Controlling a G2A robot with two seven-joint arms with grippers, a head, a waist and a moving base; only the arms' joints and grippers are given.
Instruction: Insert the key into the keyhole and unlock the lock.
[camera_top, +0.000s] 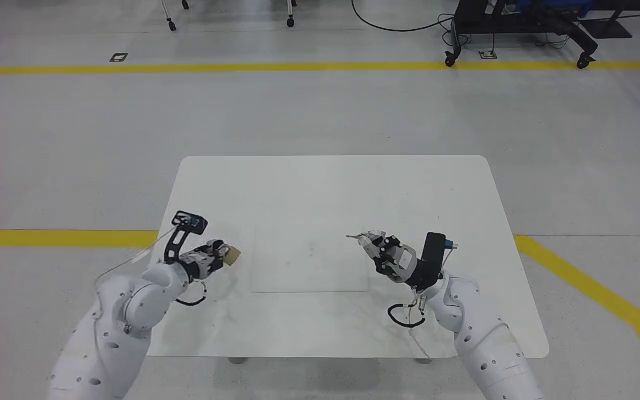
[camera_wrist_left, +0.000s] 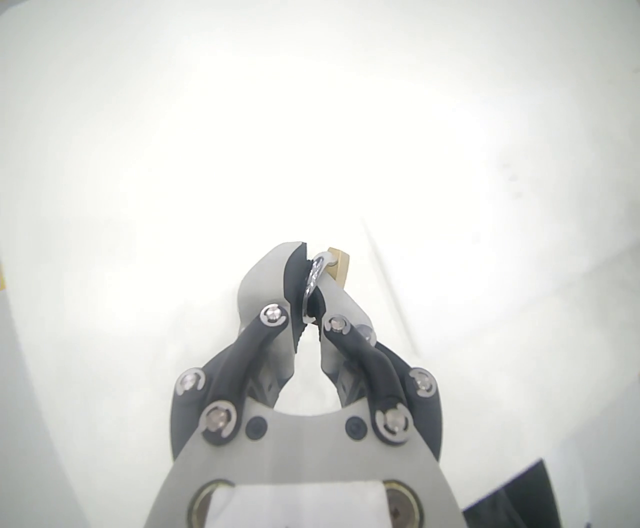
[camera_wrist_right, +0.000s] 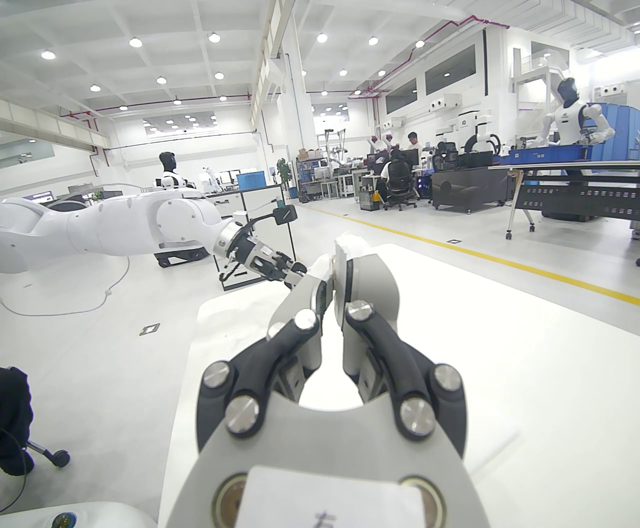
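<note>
We find the small brass padlock (camera_wrist_left: 341, 267) hanging by its curved chrome shackle (camera_wrist_left: 310, 287) in the left hand (camera_wrist_left: 312, 280). The hand's ribbed black pads are clamped on the shackle above the smooth white table (camera_top: 330, 190). The right hand (camera_wrist_right: 333, 272) is pressed together (its wrist view shows the fingers from behind). In the top view the thin silver key (camera_top: 354, 237) projects from its tips, well apart from the padlock.

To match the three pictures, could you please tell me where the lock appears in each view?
Top view: the lock sits at the tip of the left tool, left of picture centre.
Left wrist view: the lock pokes out past the fingertips, its shackle pinched between them.
Right wrist view: hidden; the far left tool ends behind the right tool's finger.
Shared landmark: the left tool holding it.
</note>
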